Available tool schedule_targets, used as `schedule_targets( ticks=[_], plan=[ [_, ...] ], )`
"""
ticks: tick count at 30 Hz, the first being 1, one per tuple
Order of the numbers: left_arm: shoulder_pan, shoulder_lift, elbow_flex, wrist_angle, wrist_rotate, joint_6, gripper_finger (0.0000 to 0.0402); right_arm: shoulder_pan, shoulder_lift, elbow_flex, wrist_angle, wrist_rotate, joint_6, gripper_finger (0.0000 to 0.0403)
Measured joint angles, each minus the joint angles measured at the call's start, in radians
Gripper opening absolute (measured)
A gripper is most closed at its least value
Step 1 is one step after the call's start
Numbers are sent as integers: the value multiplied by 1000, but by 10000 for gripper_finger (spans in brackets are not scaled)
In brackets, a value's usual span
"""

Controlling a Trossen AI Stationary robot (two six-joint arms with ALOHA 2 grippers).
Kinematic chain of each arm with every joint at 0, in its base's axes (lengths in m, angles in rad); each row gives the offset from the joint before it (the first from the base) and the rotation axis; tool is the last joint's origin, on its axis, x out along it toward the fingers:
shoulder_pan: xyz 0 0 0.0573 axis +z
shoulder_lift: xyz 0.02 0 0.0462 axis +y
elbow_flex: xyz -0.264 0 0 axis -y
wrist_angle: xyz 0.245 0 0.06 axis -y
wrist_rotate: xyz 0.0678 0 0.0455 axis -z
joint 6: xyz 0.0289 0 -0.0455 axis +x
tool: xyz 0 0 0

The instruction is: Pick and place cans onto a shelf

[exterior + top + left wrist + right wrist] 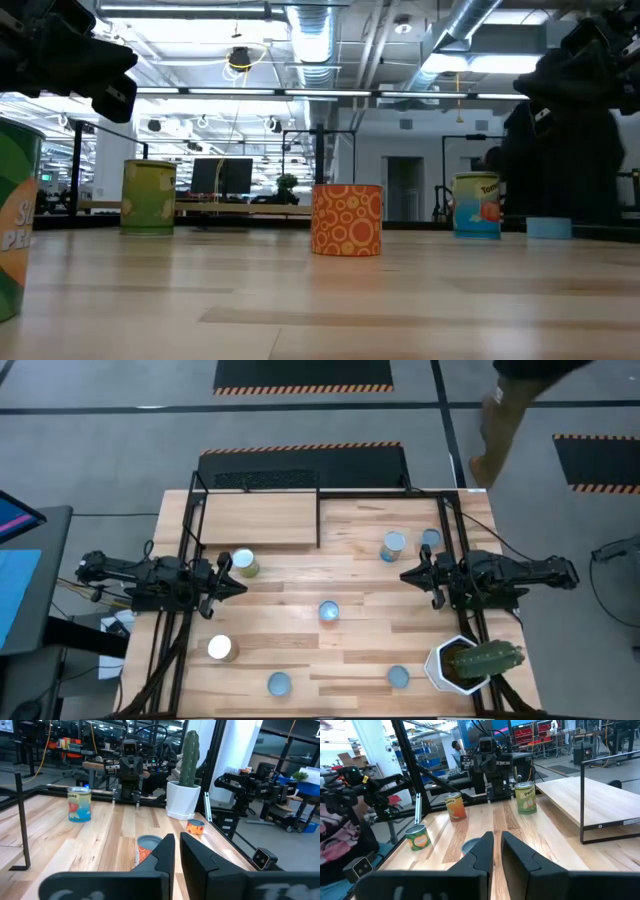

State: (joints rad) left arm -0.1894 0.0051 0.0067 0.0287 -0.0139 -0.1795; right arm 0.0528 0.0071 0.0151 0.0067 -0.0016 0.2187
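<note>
Seven cans stand upright on the planked table. Two white-topped ones stand at the left and near left. Blue-topped ones stand at the centre, near edge and far right. The pale shelf board lies at the far left inside black rods. My left gripper hovers shut and empty beside the left white-topped can. My right gripper hovers slightly open and empty near the two far-right cans. Each points at the centre can, which shows in the left wrist view and the right wrist view.
A white pot with a cactus stands at the near right corner. Black frame rods rise around the shelf and along both table sides. A person's legs show beyond the far right corner.
</note>
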Motion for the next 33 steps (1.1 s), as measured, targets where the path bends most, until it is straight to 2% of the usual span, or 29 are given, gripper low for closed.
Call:
schedule_targets(
  ticks=[11,19,25,33],
  plan=[
    [0,0,0,0,0,0,18,0,0,0,0,0,0,60],
    [0,0,0,15,-27,63,18,0,0,0,0,0,0,60],
    [0,0,0,89,-53,76,18,0,0,0,0,0,0,60],
    [0,2,0,116,-180,29,18,0,0,0,0,0,0,60]
  ],
)
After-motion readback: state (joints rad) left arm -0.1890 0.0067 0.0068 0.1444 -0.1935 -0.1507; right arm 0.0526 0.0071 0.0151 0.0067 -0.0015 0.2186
